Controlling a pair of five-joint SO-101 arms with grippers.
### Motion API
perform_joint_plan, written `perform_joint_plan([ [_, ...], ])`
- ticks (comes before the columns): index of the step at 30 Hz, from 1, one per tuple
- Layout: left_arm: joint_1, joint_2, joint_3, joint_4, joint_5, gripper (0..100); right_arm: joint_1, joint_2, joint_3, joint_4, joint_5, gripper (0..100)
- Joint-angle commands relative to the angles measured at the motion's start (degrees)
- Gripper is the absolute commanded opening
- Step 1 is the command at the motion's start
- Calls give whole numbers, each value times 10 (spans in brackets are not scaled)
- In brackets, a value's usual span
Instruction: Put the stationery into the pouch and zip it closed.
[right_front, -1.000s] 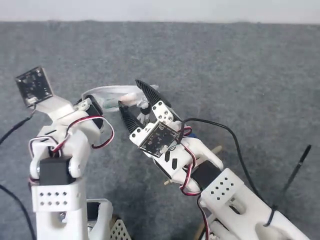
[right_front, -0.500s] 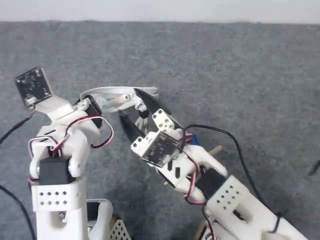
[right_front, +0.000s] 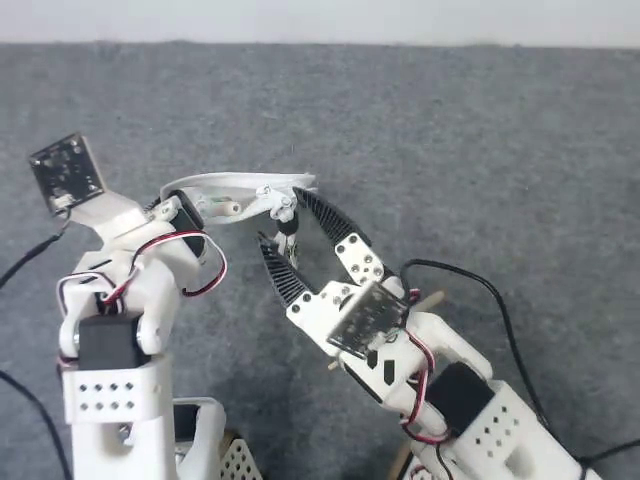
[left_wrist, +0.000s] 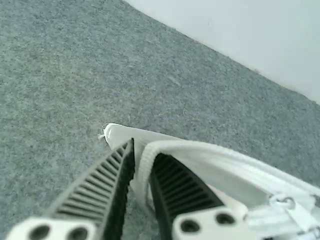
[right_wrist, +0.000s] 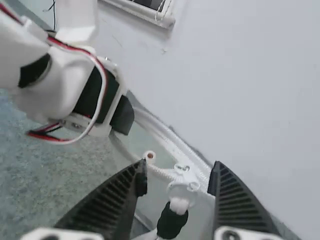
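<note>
Pinching the rim shut between its ribbed black fingers, the left gripper (left_wrist: 141, 155) holds the one translucent white soft-plastic pouch (left_wrist: 225, 160) above the grey carpet (left_wrist: 60, 65). The right gripper (right_wrist: 180, 170) is half open and empty, jaws either side of the single black-tipped zip pull (right_wrist: 172, 220). Light and floppy, I'd say, and that dangling pull is where to grip. One pale wooden stick (right_front: 434, 297) lies under the right arm.

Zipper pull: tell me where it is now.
High view: the zipper pull hangs at the right end of the pouch, inside the open right pincer; the left pincer clamps the other end.
</note>
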Motion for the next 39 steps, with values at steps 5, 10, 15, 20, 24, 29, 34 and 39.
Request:
perform_joint_plan([
  [5,-1,6,2,-19,7,9,29,-21,-107,126,-92,190],
  [10,-25,6,0,-21,8,9,82,-20,-121,190,-140,191],
  [15,-53,6,0,-25,31,9,100,-18,-122,268,-172,190],
  [20,-54,6,0,-25,32,9,134,-18,-122,332,-214,188],
  [24,-54,6,0,-25,32,9,163,-17,-120,379,-247,188],
  [29,-54,6,0,-25,32,9,196,-17,-120,430,-283,188],
  [34,-54,6,0,-25,32,9,198,-16,-119,466,-316,188],
  [39,-54,6,0,-25,32,9,200,39,-119,487,-322,188],
])
